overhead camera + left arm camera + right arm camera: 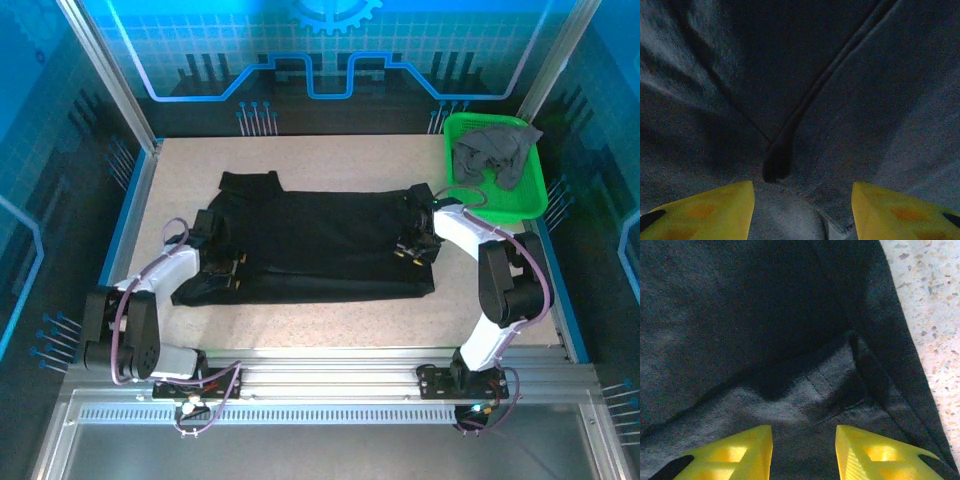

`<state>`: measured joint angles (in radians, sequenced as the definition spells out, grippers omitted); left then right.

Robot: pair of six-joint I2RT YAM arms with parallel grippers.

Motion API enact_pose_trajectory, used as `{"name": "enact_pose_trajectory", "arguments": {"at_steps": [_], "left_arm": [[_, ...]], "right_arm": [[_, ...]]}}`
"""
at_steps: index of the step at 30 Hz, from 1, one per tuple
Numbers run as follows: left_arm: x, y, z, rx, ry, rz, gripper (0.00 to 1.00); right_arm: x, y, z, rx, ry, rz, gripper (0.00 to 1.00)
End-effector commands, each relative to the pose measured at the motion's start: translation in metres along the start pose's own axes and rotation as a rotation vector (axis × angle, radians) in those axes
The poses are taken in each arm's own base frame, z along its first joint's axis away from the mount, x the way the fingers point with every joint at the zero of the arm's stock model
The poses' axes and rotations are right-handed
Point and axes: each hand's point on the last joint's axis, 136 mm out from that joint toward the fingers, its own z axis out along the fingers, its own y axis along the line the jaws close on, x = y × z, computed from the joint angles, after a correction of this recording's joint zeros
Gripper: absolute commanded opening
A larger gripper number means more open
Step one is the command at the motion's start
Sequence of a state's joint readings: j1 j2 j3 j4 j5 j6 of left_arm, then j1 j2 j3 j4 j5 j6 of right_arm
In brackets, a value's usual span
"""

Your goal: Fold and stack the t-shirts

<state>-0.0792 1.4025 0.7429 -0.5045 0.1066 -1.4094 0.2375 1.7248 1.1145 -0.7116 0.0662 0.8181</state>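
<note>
The black t-shirt (320,245) lies spread on the middle of the table (330,320). The dark grey t-shirt (495,150) is crumpled in the green basket (515,205) at the far right corner. The left jaws stand apart over the black shirt's left end and hold nothing. The right jaws, also apart and empty, are over its right end.

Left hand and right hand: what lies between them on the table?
The black shirt, spread out from the left hand to the right hand; the top view shows it.
</note>
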Motion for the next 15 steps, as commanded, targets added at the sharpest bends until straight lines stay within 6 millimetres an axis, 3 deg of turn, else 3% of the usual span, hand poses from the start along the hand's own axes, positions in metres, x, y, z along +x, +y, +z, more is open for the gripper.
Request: {"name": "enact_pose_trajectory", "arguments": {"at_steps": [1, 4, 7, 11, 15], "left_arm": [[0.005, 0.000, 0.009, -0.015, 0.011, -0.034, 0.53], [0.001, 0.000, 0.020, -0.045, 0.002, -0.027, 0.47], [-0.008, -0.014, 0.020, -0.033, -0.046, 0.022, 0.27], [-0.008, -0.049, 0.010, -0.005, -0.080, 0.140, 0.02], [0.011, -0.079, 0.013, -0.034, -0.050, 0.306, 0.00]], "right_arm": [[-0.010, 0.012, -0.009, -0.053, -0.019, 0.004, 0.39], [-0.009, 0.013, -0.014, -0.063, -0.020, 0.004, 0.39], [-0.009, 0.014, -0.021, -0.074, -0.032, 0.000, 0.39], [-0.009, 0.013, -0.034, -0.087, -0.052, -0.011, 0.39], [-0.007, 0.012, -0.043, -0.098, -0.057, -0.016, 0.39]]}}
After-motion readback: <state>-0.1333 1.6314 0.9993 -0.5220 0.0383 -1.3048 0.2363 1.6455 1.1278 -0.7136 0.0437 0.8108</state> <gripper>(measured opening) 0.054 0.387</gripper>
